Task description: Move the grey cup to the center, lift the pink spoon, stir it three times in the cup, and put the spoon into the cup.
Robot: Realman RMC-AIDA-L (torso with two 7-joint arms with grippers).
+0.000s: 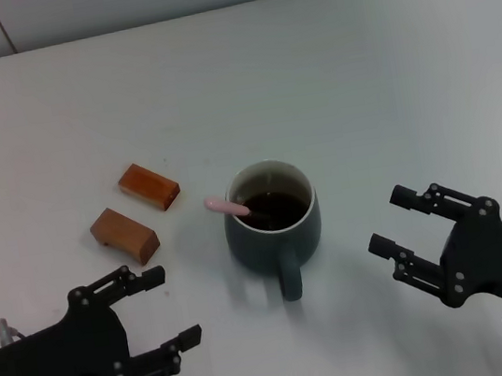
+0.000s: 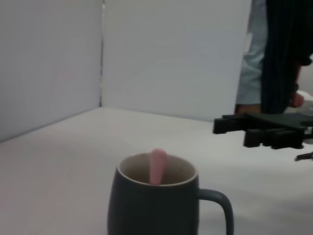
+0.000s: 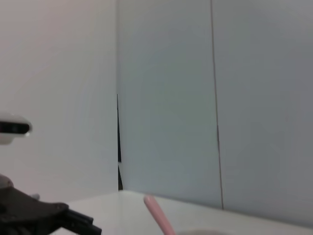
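Task looks done: pink spoon (image 1: pixel 228 207) sits in the grey cup (image 1: pixel 273 224), handle leaning over the rim. Left gripper (image 1: pixel 170 307) and right gripper (image 1: pixel 392 220) flank the cup, both released, holding nothing.

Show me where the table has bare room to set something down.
The table is bare beyond the cup to the far edge, and between the cup and the open right gripper. It is crowded on the left: two blocks, the spoon handle jutting from the cup, and the open left gripper.
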